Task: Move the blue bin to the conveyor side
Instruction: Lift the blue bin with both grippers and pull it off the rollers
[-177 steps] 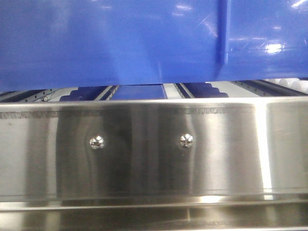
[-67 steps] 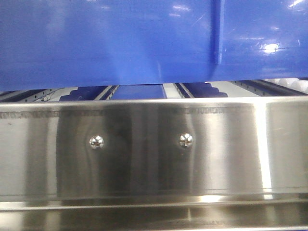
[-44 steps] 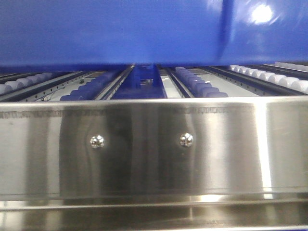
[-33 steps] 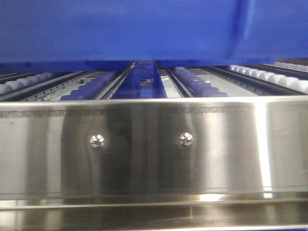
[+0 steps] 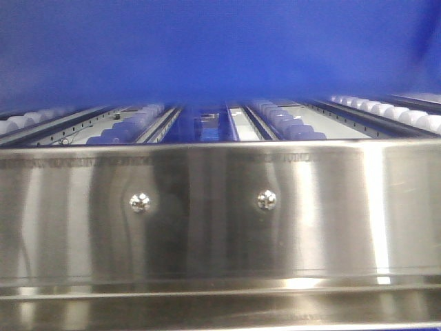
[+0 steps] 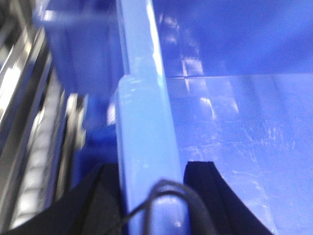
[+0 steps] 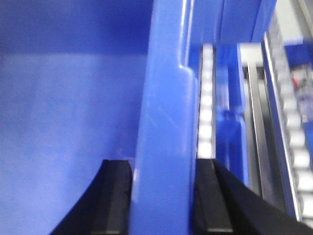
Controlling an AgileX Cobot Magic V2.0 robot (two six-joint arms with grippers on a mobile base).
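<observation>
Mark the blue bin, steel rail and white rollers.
blue bin [image 5: 220,48]: front view, near wall.
steel rail [image 5: 207,234]: front view, front face below the screws.
white rollers [image 5: 386,112]: front view, right-hand row.

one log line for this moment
left gripper: shut on blue bin rim | right gripper: shut on rim | bin over rollers, behind steel rail

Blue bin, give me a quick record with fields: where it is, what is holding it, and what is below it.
Object: blue bin, fills the top of the front view, blurred
Left gripper: shut on the bin's rim, one finger inside, one outside
Right gripper: shut on the rim likewise, a finger on each side
Below: roller tracks; bin appears lifted off them
In front: steel rail with two screws
Conveyor belt: not in view
</observation>
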